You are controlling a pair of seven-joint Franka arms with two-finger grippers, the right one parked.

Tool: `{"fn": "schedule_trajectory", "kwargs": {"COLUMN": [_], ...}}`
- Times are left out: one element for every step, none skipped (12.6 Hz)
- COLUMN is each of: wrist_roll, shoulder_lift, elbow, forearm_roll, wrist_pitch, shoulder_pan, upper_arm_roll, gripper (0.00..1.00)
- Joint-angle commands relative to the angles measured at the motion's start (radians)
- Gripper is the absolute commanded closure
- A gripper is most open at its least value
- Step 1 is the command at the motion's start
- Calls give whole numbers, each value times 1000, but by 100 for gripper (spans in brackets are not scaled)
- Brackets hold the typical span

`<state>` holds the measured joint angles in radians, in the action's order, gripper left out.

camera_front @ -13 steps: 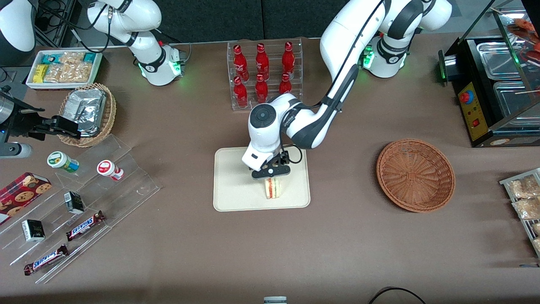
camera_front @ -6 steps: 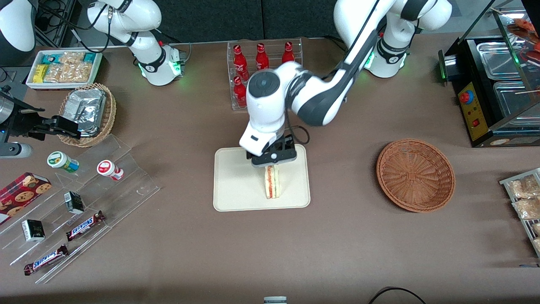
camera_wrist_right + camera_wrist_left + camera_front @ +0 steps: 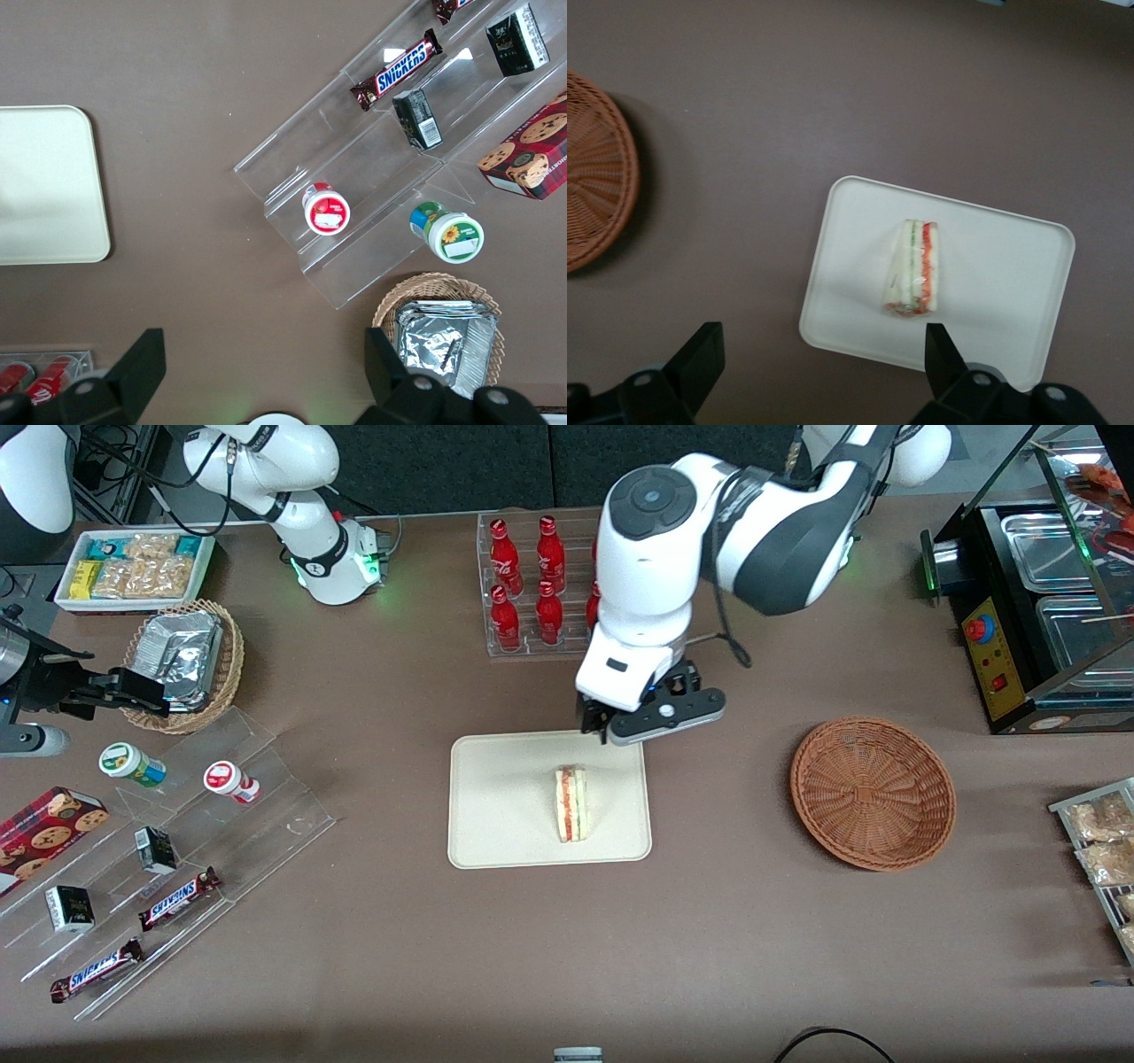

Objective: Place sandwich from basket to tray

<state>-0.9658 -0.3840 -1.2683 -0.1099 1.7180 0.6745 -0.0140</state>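
Now sandwich (image 3: pixel 572 804) stands on tray (image 3: pixel 496 824); gripper (image 3: pixel 651 717) above, jaws wide, empty. Likely light, squashy: grip bread faces gently.

The tray (image 3: pixel 505 815) lies near the middle of the table, nearer the front camera than the bottle rack (image 3: pixel 540 584), which stands at the table's edge farthest from that camera. The sandwich (image 3: pixel 572 804) rests on the tray, on the half toward the working arm's end. The basket (image 3: pixel 873 792) sits well apart from the tray, toward the working arm's end of the table. The gripper (image 3: pixel 651 722) hangs above the tray's edge nearest the bottle rack, apart from the sandwich, its fingers (image 3: pixel 943 354) spread wide with nothing between them.
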Motion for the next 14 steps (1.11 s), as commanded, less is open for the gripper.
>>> {"fn": "schedule_trajectory", "kwargs": {"wrist_roll": [68, 97, 133, 162, 194, 232, 275, 327, 388, 450, 504, 559, 622, 688], "shoulder_lift": [65, 83, 103, 123, 140, 158, 174, 191, 206, 227, 250, 275, 290, 300], "elbow": [-26, -26, -29, -32, -32, -34, -34, -36, -36, -36, -36, -36, -34, -34], "forearm_roll": [-11, -11, -5, -1, 1, 2, 4, 10, 36, 53, 58, 85, 117, 121], "wrist_pitch": [-64, -87, -112, -138, -158, -182, -210, -236, -260, -283, -309, -329, -352, -382], "shoulder_pan": [-36, -50, -76, -96, -116, -145, -174, -208, -251, -288, -329, -370, -421, -462], "upper_arm_roll": [-6, -6, -6, -6, -6, -6, -7, -7, -7, -7, -7, -7, -7, -11], "gripper": [0, 0, 0, 0, 0, 0, 0, 0, 0, 0, 0, 0, 0, 0]}}
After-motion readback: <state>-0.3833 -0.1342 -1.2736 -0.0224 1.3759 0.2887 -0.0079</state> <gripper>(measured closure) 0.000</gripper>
